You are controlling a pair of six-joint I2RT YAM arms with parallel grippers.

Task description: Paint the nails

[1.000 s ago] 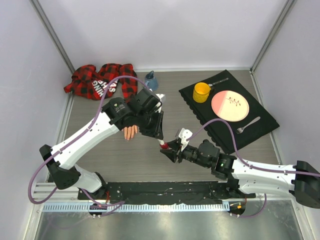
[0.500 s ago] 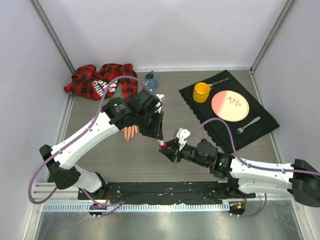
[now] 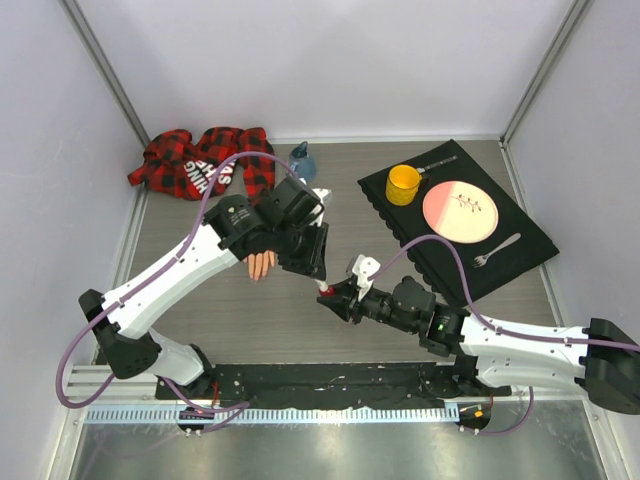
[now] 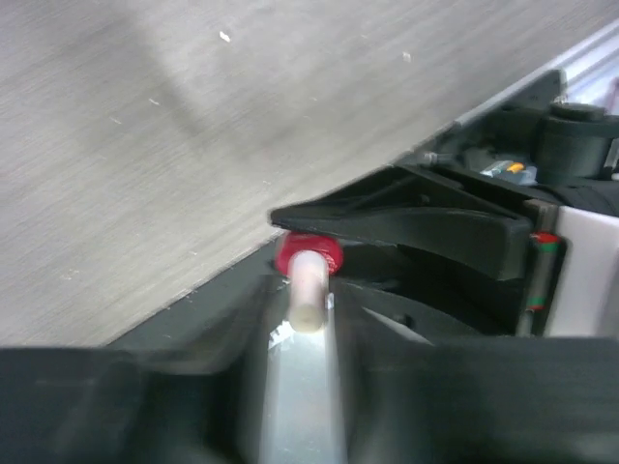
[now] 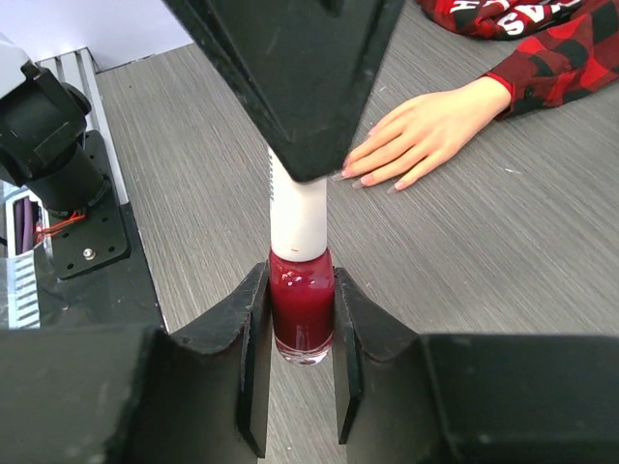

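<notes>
Two hands at one small red polish bottle [image 5: 301, 314], near the middle of the counter [image 3: 250, 320]. Pinched upright by its glass body between the fingers of the right hand [image 3: 336, 299], reaching in from 4 o'clock. Higher up, at the white cap [image 5: 298, 217], the left hand [image 3: 318, 272], fingers apart over it and hiding its top. Cap seated on the bottle's neck. At about 1 o'clock of the bottle in the right wrist view, flat and palm down on the counter: the mannequin hand [image 5: 426, 130], fingers pointing toward the bottle, clear of it. Tiny and pinkish at the fingertips, the nails [image 5: 366, 181]; painted or not, cannot tell. Behind the wrist, a red-and-black plaid sleeve [image 5: 551, 58]. From above, mostly hidden under the left arm [image 3: 190, 255], only fingers showing at 10 o'clock of the bottle. Farther off at 2 o'clock, on a black mat [image 3: 520, 255]: a yellow cup [image 3: 403, 184], a pink plate [image 3: 460, 210], a fork [image 3: 497, 249]
</notes>
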